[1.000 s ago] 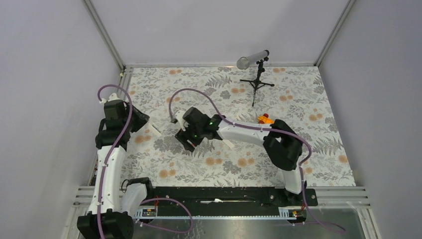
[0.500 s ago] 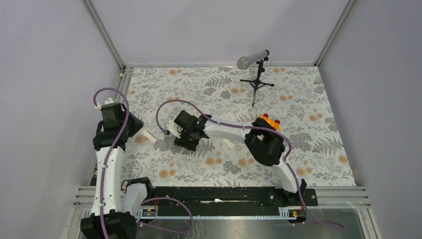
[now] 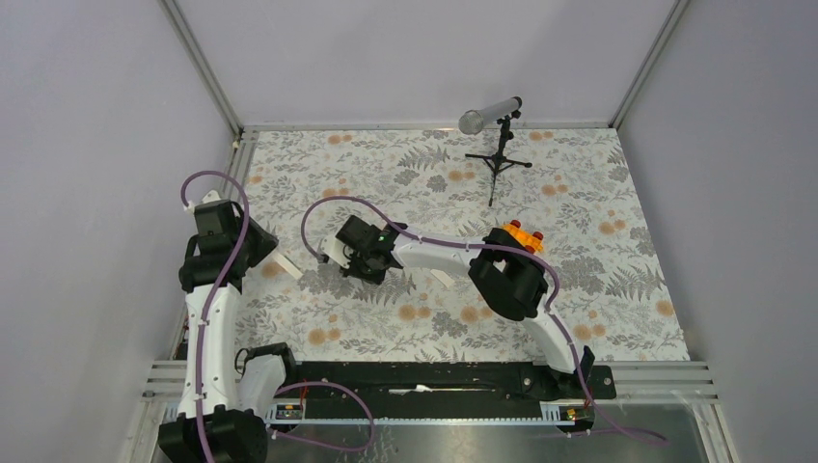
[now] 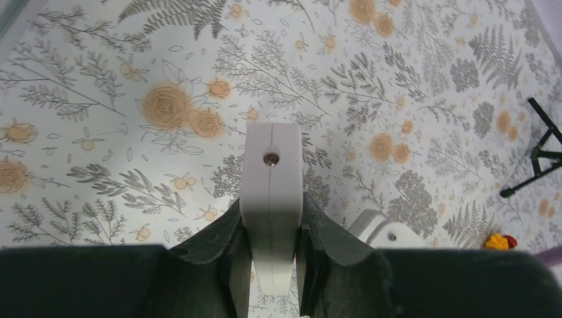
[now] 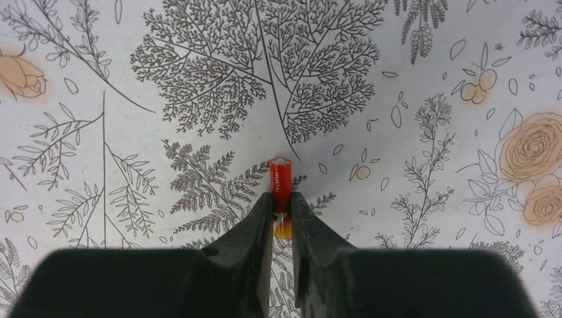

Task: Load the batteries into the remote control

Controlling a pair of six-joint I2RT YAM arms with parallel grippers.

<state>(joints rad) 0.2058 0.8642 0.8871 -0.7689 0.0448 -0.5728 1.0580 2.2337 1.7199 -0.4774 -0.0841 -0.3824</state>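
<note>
In the left wrist view the white remote control points away from me, end-on, with a small screw in its face. My left gripper is shut on its sides. From above, the remote control sticks out of the left gripper over the mat's left side. My right gripper is shut on a red and orange battery, which pokes out past the fingertips just over the floral mat. In the top view the right gripper hides this battery. No other battery shows.
A small loose white cover piece lies on the mat right of the right gripper. An orange toy car sits behind the right arm's elbow. A microphone on a black tripod stands at the back. The floral mat covers the table.
The right arm came down toward the mat and turned, then its jaws closed onto the battery. The left arm shifted slightly left, still holding the remote control.
</note>
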